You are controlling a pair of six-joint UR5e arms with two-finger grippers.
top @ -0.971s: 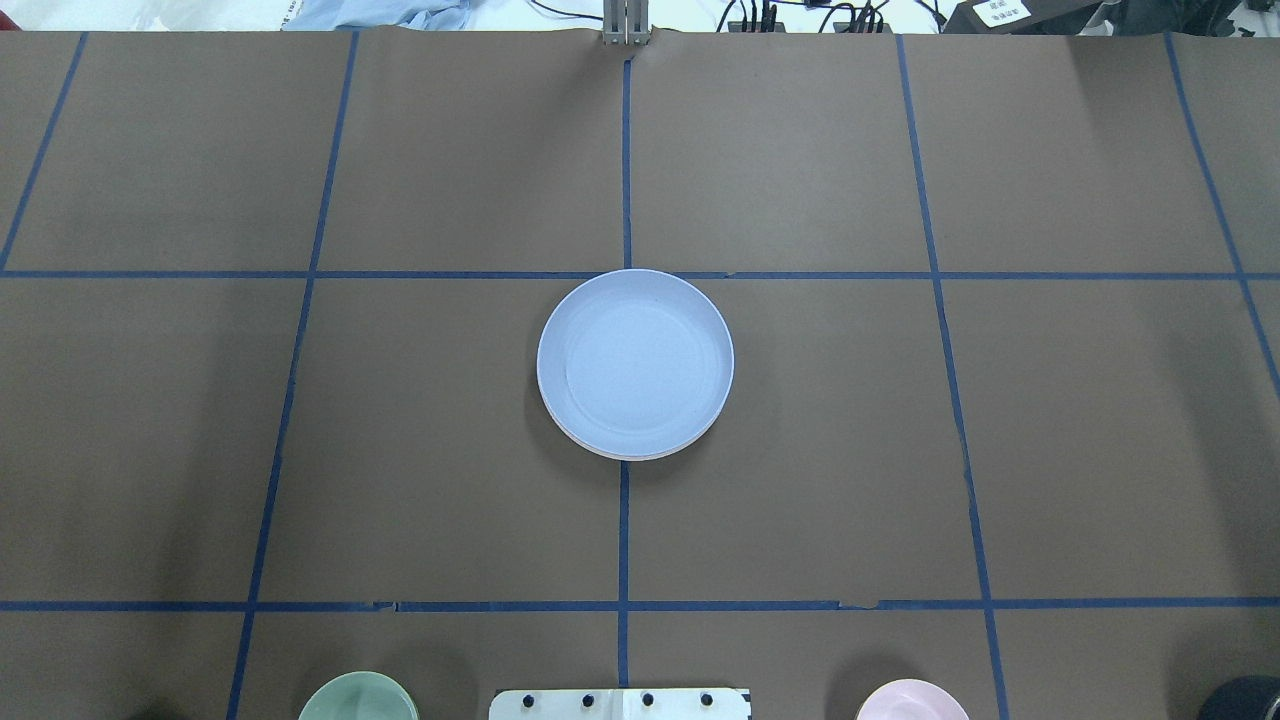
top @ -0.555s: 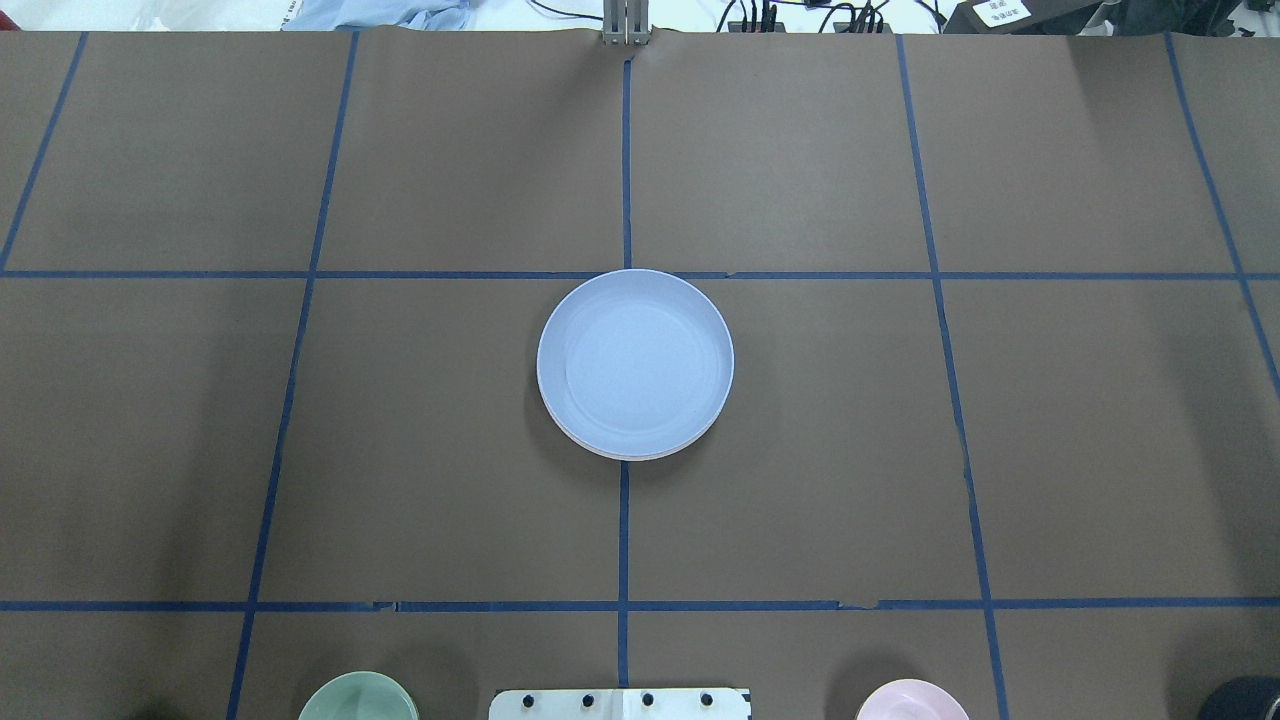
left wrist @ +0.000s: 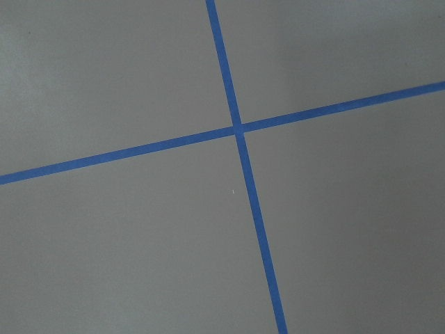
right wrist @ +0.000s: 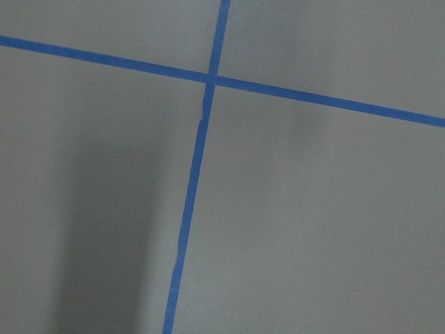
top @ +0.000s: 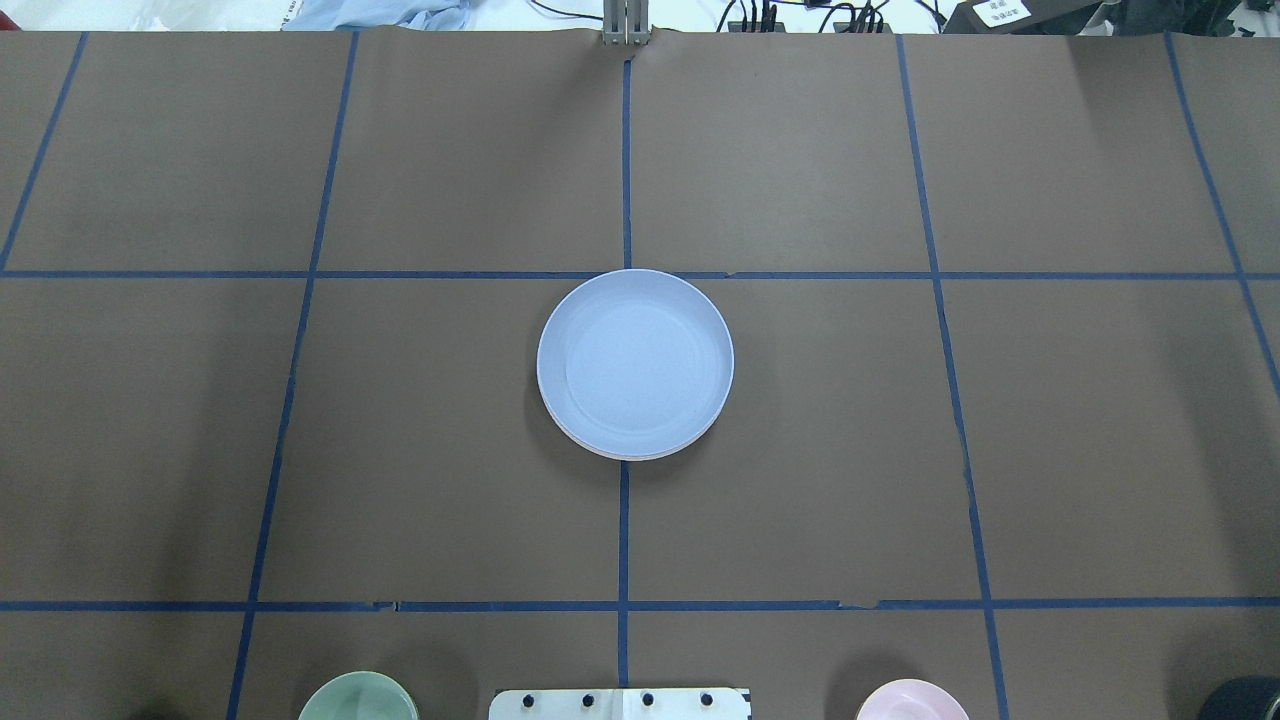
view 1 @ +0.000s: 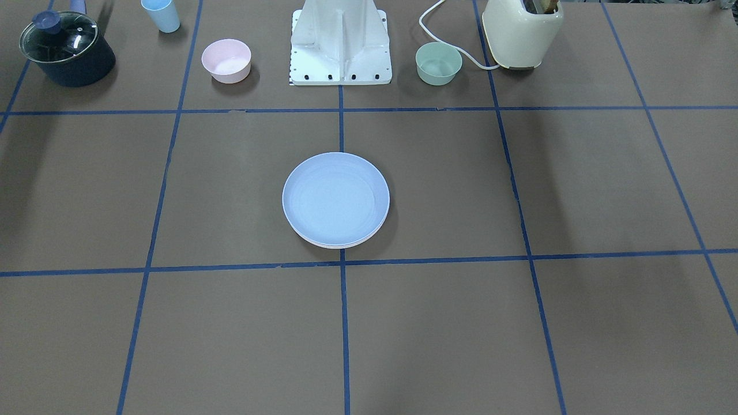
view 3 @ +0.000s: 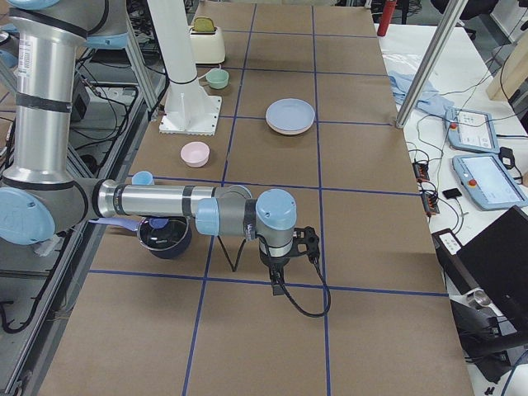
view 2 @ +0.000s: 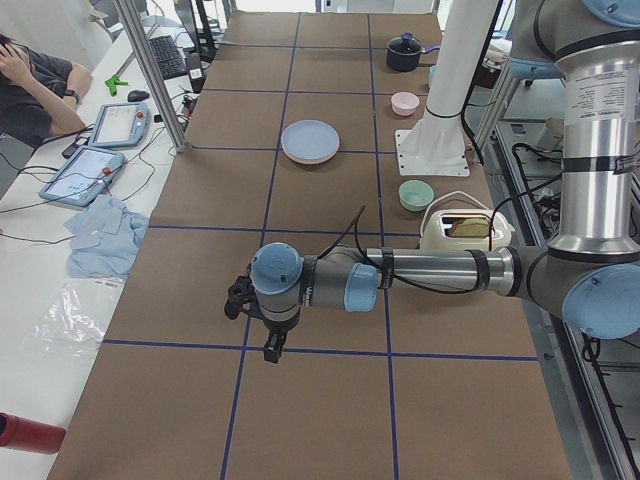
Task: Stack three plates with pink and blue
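Note:
The pale blue plate point(top: 635, 362) lies on top of a stack at the table's middle, also in the front-facing view point(view 1: 335, 199). Thin rims of plates under it show at its edge; a pale pink rim point(view 3: 289, 130) shows in the right side view. The cream-white plate is hidden or too thin to tell. My left gripper point(view 2: 271, 345) hangs over bare table far from the stack; I cannot tell if it is open. My right gripper point(view 3: 274, 276) hangs over bare table at the other end; I cannot tell its state either. Both wrist views show only paper and tape.
Along the robot's side stand a small pink bowl point(view 1: 226, 60), a small green bowl point(view 1: 439, 63), a pale blue cup point(view 1: 161, 14), a dark lidded pot point(view 1: 66, 49), a cream toaster point(view 1: 522, 31) and the white robot base point(view 1: 340, 43). Operators' tablets lie beyond the far edge.

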